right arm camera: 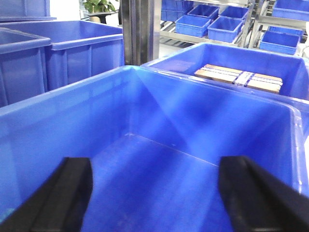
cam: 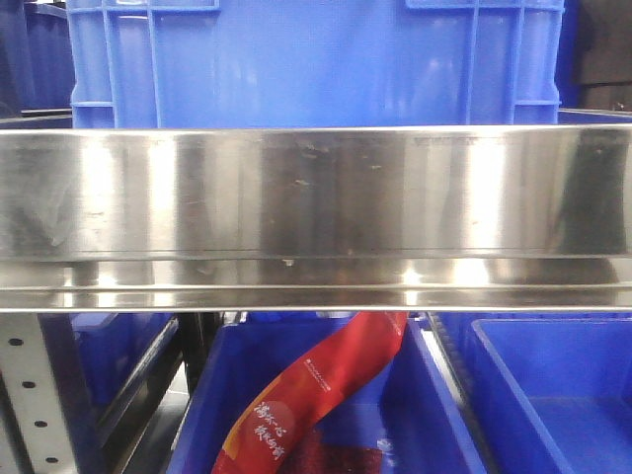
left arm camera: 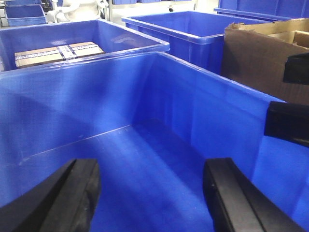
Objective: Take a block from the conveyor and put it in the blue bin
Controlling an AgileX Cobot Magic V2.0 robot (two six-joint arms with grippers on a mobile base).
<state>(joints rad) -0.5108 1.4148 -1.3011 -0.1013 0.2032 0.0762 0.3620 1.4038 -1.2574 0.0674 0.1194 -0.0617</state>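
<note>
Both grippers, left gripper and right gripper, hang over a blue bin with fingers apart, holding nothing; block and conveyor are not visible; the risk is reaching blindly.

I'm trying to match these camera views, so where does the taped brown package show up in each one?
Front view: not in it.
Left wrist view: the taped brown package is upper left, inside the rear bin.
Right wrist view: it is upper right, inside the rear bin.
Shared landmark: the near blue bin, in the foreground of both wrist views.
</note>
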